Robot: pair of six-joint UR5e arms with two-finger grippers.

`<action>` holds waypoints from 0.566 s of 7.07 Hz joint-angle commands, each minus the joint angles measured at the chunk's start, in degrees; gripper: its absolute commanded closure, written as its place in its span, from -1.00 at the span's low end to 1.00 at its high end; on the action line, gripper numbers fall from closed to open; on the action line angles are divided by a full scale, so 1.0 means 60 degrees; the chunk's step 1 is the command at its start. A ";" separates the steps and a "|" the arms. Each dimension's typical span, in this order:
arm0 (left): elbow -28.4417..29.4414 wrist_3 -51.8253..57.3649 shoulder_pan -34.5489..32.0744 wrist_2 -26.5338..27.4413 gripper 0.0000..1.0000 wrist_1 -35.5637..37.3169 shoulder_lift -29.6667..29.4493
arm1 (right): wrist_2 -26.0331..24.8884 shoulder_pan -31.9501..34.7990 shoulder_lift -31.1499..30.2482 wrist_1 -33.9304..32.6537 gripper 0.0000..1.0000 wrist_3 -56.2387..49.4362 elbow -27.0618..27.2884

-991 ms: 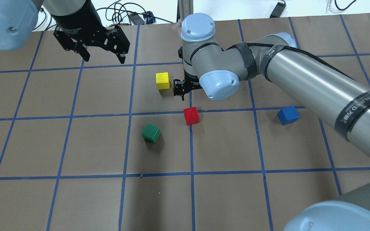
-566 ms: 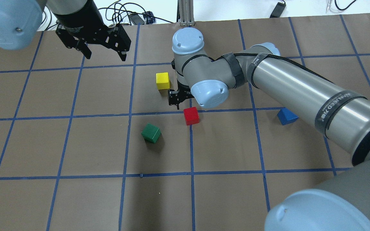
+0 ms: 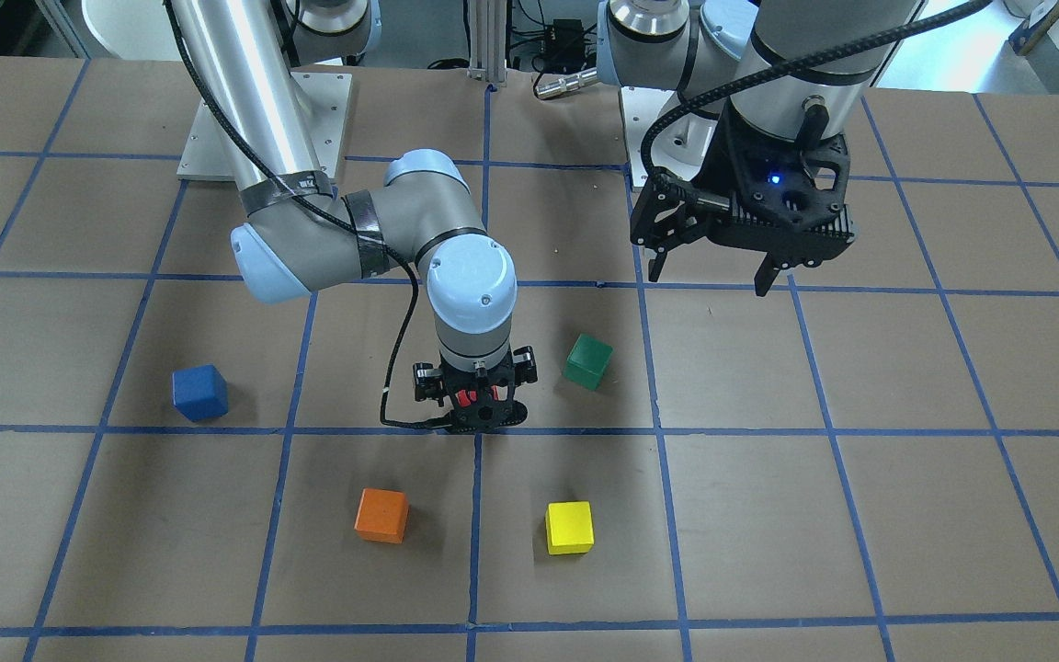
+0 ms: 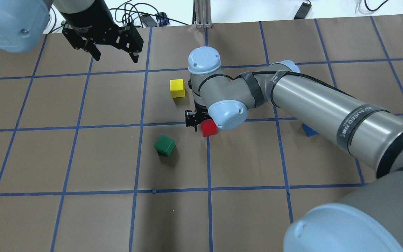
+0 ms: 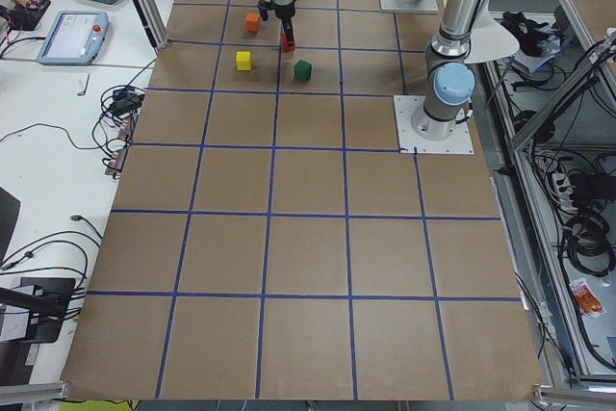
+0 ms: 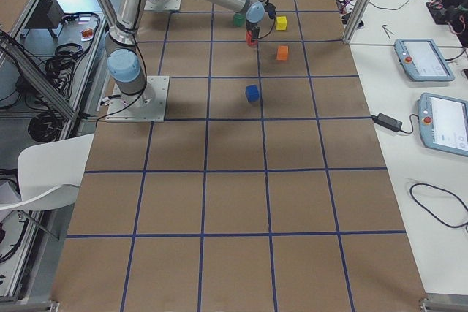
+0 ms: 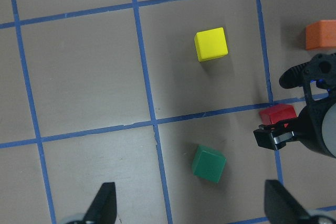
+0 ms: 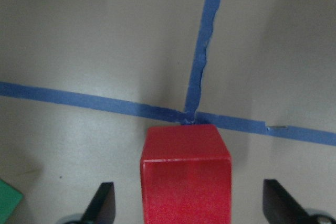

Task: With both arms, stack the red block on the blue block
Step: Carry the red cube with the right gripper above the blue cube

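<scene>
The red block point(image 4: 210, 128) sits on a blue tape crossing at mid-table. My right gripper point(image 4: 203, 126) is low over it and open. In the right wrist view the red block point(image 8: 186, 182) stands between the two fingertips point(image 8: 105, 203) with a gap on each side. From the front, the red block point(image 3: 465, 398) shows through the right gripper point(image 3: 476, 409). The blue block point(image 3: 199, 393) sits apart on the robot's right, partly hidden under the right arm in the overhead view point(image 4: 308, 130). My left gripper point(image 4: 115, 57) hangs open and empty, high over the far left.
A green block point(image 4: 164, 145) lies close to the red block, on the robot's left and near side. A yellow block point(image 4: 177, 88) lies beyond it. An orange block point(image 3: 381, 515) sits on the far side and is hidden under the right arm in the overhead view.
My right gripper has moved from beside the yellow block toward the robot and down, so that it now straddles the red block. The left gripper has drifted slightly farther away. No block has moved.
</scene>
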 commanded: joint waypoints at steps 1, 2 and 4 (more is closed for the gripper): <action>-0.0023 0.0013 0.0000 0.0000 -1.00 0.0004 0.0064 | 0.0045 -0.0002 0.0022 -0.0319 0.19 0.0017 0.0084; -0.0053 0.0143 0.0043 -0.0015 -1.00 -0.0011 0.0152 | 0.0045 -0.0002 0.0022 -0.0320 0.99 0.0002 0.0026; -0.0066 0.0145 0.0000 -0.0015 -1.00 -0.0011 0.0137 | 0.0031 -0.0031 -0.0080 -0.0276 1.00 0.0002 -0.0062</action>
